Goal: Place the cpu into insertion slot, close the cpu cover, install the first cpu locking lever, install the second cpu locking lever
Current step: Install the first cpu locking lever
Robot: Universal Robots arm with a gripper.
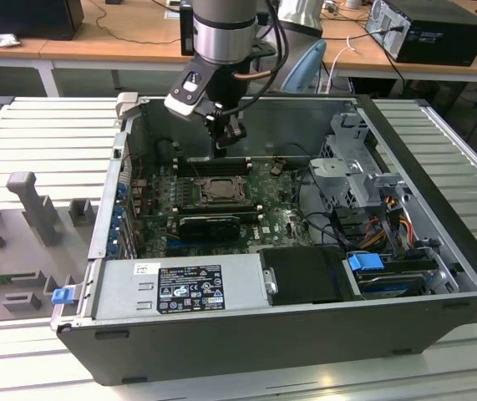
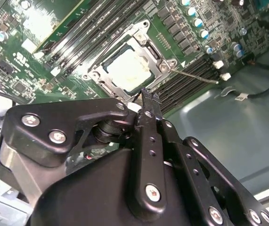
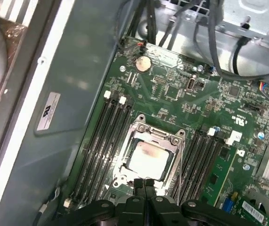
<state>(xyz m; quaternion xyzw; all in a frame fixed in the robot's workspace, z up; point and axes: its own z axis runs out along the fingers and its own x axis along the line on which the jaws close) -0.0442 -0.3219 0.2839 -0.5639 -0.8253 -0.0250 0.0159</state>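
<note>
pincer (image 3: pixel 144 182) closed on nothing, tips hiding near edge of socket (image 3: pixel 137 140); chip (image 3: pixel 146 157) seated inside, cover frame (image 3: pixel 174 141) down.

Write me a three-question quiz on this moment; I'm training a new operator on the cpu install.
1. True or false: the cpu shows through the window of the cpu cover.
2. The gripper is: A) spread wide, B) shut, fingers together, C) gripping the cpu in mid-air.
3. Fill in: long black memory slots flank the cpu cover on ___ sides.
Key: 1 true; 2 B; 3 both.
</note>
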